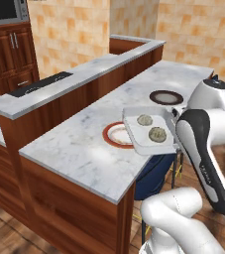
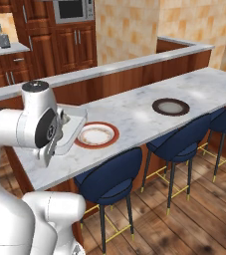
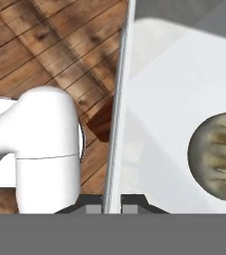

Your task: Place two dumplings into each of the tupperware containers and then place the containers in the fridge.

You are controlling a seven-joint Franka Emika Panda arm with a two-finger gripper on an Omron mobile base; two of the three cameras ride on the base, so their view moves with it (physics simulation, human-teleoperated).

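Pincer [image 3: 112, 206] clamped on white container [image 1: 148, 141] rim

Wide bare marble [image 1: 79, 149] left of the red-rimmed plate [image 1: 115, 134], open for passage. White container [image 1: 148, 130] with two dumplings [image 1: 157, 134] overlapping that plate's right side, blocking it. Raised wooden ledge [image 1: 69, 82] walling the far edge; dark-rimmed plate [image 2: 170, 106] well apart, blue stools [image 2: 112, 182] below the near edge.

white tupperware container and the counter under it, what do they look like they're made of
White tupperware container: probably smooth matte plastic, judging by its thin rim and plain, even white walls. The gripper is shut on its rim.
Counter: looks like polished marble or a marble-look slab, white with faint grey veining, on dark reddish wood panels.
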